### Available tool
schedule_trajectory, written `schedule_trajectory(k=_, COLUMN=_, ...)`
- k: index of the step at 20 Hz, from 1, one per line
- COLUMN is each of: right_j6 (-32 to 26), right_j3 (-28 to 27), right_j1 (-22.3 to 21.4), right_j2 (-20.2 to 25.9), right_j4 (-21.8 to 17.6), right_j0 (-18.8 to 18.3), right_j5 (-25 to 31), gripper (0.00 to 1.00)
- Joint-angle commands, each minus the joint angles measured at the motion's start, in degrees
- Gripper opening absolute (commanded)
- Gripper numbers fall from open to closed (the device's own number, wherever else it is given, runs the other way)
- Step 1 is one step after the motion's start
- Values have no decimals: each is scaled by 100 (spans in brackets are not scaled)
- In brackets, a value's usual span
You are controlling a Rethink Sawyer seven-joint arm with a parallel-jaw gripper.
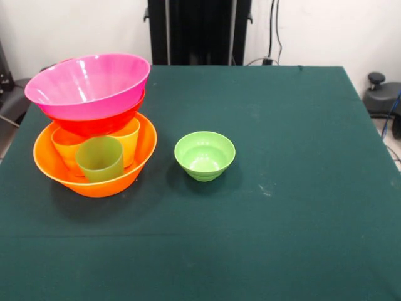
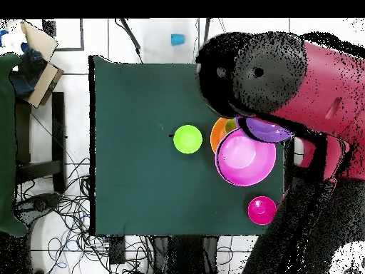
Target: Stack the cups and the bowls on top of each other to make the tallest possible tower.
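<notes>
The tower (image 1: pixel 94 125) is partly built, the light green bowl (image 1: pixel 204 155) is unstacked, and the gripper is high above the table.

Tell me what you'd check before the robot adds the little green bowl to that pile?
1. Light green bowl upright, standing free on the table: ok.
2. Pink bowl on top of the tower sits level: not ok, it tilts.
3. Orange bowl base flat on the table: ok.
4. Cups inside the base upright, green cup in front: ok.
5. Gripper open: cannot tell, the arm hides it.
</notes>
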Motion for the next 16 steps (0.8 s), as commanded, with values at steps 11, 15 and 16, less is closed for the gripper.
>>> schedule_trajectory(k=11, right_j6=-2033, right_j3=195, right_j1=-5, right_j2=692, right_j4=-896, right_j0=-249, right_j5=1302, gripper=0)
schedule_trajectory(k=15, right_j6=-2022, right_j3=292, right_j1=24, right_j2=769, right_j4=-902, right_j0=-300, right_j5=1153, gripper=0)
schedule_trajectory(k=16, right_j6=-2004, right_j3=346, right_j1=36, right_j2=789, right_j4=-900, right_j0=-312, right_j5=1071, gripper=0)
